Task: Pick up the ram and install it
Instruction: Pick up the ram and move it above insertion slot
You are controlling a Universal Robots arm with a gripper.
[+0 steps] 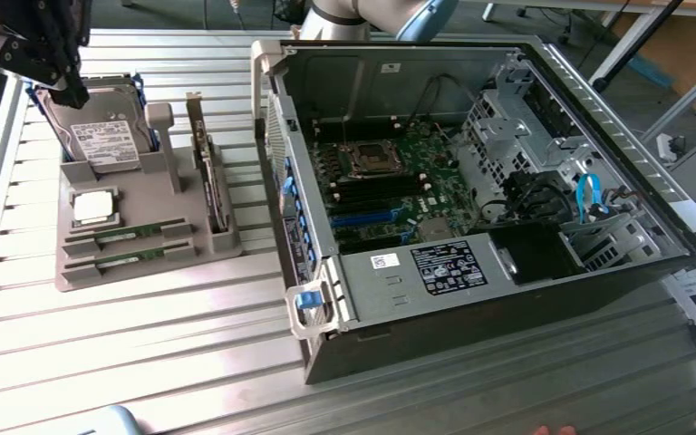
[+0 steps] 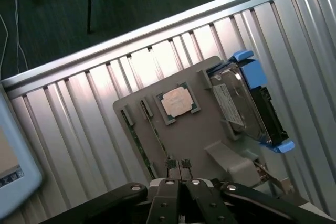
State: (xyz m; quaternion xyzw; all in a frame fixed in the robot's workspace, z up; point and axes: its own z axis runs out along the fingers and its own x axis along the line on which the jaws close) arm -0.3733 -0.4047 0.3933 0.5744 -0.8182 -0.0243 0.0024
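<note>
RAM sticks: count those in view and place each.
2. Both lie side by side in the grey tray: one ram stick next to the processor, the other ram stick at the tray's edge. More may hide inside the computer case.

The gripper (image 2: 178,169) is matte black, with jointed links and round silver screws (image 2: 136,187) across its body. The arm (image 1: 336,14) is a pale grey tube with a blue joint cap (image 1: 427,18).
</note>
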